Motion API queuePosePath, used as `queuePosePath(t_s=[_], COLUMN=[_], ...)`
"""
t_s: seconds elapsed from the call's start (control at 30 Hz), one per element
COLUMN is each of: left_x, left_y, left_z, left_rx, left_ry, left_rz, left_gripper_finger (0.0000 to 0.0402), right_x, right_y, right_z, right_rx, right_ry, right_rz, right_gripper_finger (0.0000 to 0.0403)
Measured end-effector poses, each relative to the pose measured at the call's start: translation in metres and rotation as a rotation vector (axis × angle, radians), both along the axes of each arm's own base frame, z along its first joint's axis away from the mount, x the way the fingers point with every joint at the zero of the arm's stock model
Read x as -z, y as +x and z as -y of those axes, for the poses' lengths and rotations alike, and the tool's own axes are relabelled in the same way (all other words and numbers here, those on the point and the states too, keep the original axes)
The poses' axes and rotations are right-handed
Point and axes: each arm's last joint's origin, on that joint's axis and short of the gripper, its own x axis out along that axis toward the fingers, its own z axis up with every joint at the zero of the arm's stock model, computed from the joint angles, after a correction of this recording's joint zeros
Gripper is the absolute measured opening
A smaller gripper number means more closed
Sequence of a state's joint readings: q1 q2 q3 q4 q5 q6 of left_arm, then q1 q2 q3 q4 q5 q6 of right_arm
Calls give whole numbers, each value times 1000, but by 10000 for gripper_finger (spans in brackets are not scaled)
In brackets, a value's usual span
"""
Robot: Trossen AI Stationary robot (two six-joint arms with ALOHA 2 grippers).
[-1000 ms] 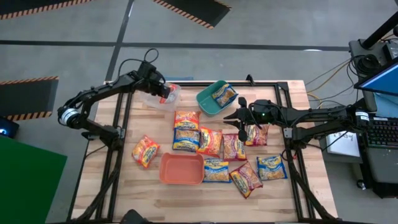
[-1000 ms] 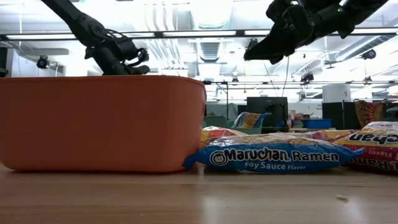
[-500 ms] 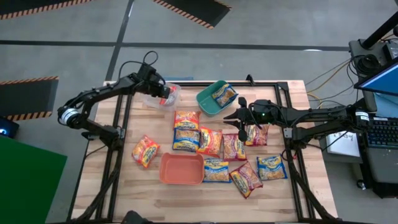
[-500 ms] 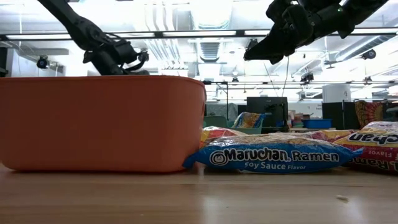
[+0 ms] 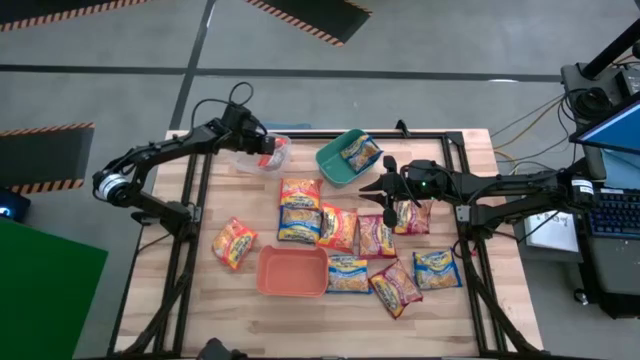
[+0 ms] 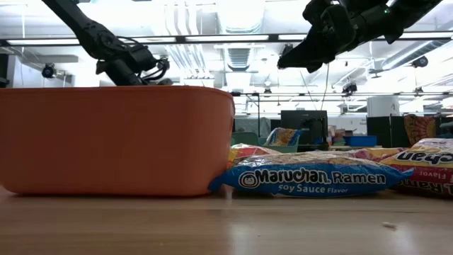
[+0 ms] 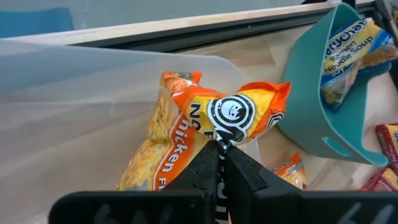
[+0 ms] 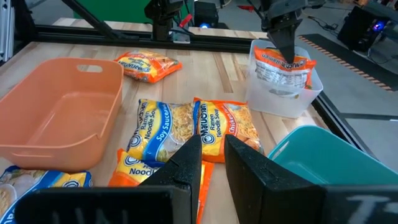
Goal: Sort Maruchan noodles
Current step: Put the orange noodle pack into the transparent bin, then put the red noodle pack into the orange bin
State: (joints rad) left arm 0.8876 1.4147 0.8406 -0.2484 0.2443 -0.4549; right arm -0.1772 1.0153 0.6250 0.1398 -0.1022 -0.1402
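Note:
My left gripper (image 5: 268, 148) (image 7: 221, 146) is over the clear tub (image 5: 245, 158) (image 8: 283, 93) at the table's far left, shut on an orange Maruchan packet (image 7: 205, 124) (image 8: 281, 67). My right gripper (image 5: 375, 192) (image 6: 283, 65) hovers nearly shut, well above the packets lying flat at mid-table (image 5: 340, 228), touching none. Several more orange, blue and dark red packets lie around it, among them a blue one (image 6: 311, 177) (image 5: 347, 274) and an orange one (image 5: 233, 243) at the left. Another packet (image 5: 360, 152) rests in the teal tub (image 5: 333, 168). My left gripper pinches the orange packet between its two shut fingers at the packet's end edge (image 7: 231, 132), by the round logo. The fingers (image 8: 283, 40) come from above, pointing down. The packet hangs below them inside the clear tub; I cannot tell whether its lower end rests on the tub's floor.
An orange tub (image 5: 292, 272) (image 6: 113, 142) (image 8: 56, 118) stands near the table's near edge, left of centre. The teal tub stands just right of the clear one at the far edge. Bare wood shows along the near edge (image 5: 300, 320).
My left gripper has shifted slightly toward the table's far edge over the clear tub, still shut on the orange packet.

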Motion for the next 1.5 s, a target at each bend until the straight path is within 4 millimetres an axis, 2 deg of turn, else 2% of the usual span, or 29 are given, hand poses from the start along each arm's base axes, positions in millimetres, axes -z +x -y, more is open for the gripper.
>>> queuePosePath(t_s=[0.23,0.53,0.77,0.93,1.1,1.37,1.5], left_x=[-2,-5,-29,-49,-59,-39,-31], left_y=[6,7,6,9,19,36,41], left_z=[2,1,12,36,70,128,146], left_rx=[19,37,230,357,529,770,839], left_ry=[24,67,177,297,398,472,507], left_rz=[21,33,102,128,158,265,328], left_gripper_finger=[29,109,132,132,132,132,132], right_x=[0,0,0,0,1,19,30], right_y=[0,0,0,0,1,11,15], right_z=[0,0,0,0,0,1,-1], right_rx=[1,0,2,11,32,122,140], right_ry=[0,1,6,32,88,345,522], right_rz=[0,0,0,2,0,-68,-131], right_gripper_finger=[59,59,59,59,59,59,59])
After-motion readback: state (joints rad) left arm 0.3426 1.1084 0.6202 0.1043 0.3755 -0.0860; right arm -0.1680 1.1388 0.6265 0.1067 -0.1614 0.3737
